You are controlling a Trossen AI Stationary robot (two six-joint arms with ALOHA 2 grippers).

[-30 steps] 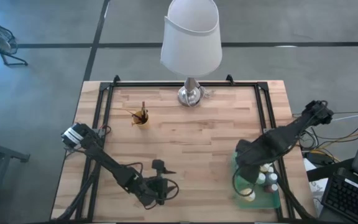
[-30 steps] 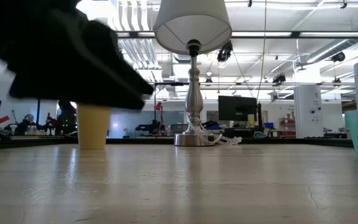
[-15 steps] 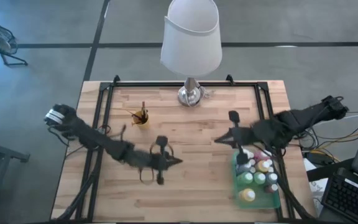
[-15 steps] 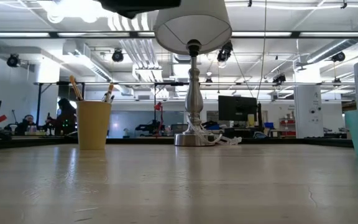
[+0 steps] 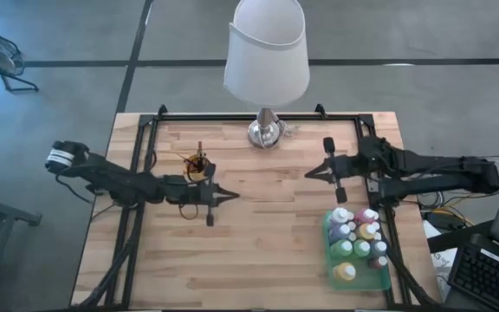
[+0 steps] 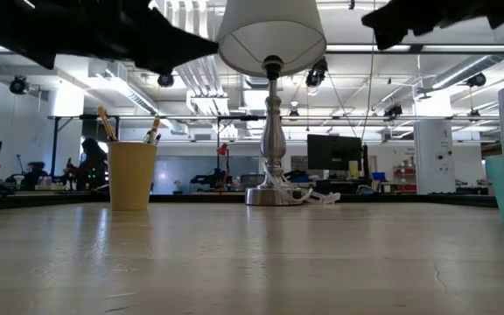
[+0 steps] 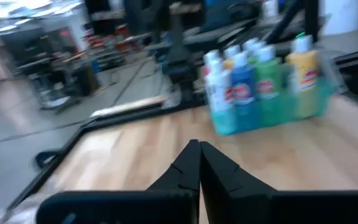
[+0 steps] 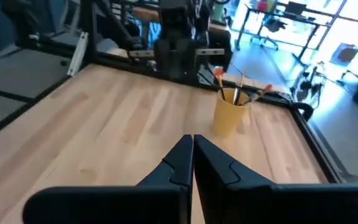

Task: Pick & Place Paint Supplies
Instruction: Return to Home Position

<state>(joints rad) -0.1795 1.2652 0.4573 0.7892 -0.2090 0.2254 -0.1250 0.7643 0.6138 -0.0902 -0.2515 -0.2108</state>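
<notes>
Black left gripper [image 5: 230, 196]: level above wooden table [image 5: 258, 251], fingers pinched together, empty.
Right gripper [image 5: 310, 173]: likewise pinched, empty.
Paint bottles [image 5: 359, 241]: glossy plastic, roughly nine.

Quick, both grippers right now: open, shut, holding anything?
Left gripper: shut, holding nothing.
Right gripper: shut, holding nothing.

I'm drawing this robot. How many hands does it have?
2. The left gripper, shut, hangs above the table beside the yellow cup. The right gripper, shut, hangs above the table near the green bin. None seem hidden.
</notes>
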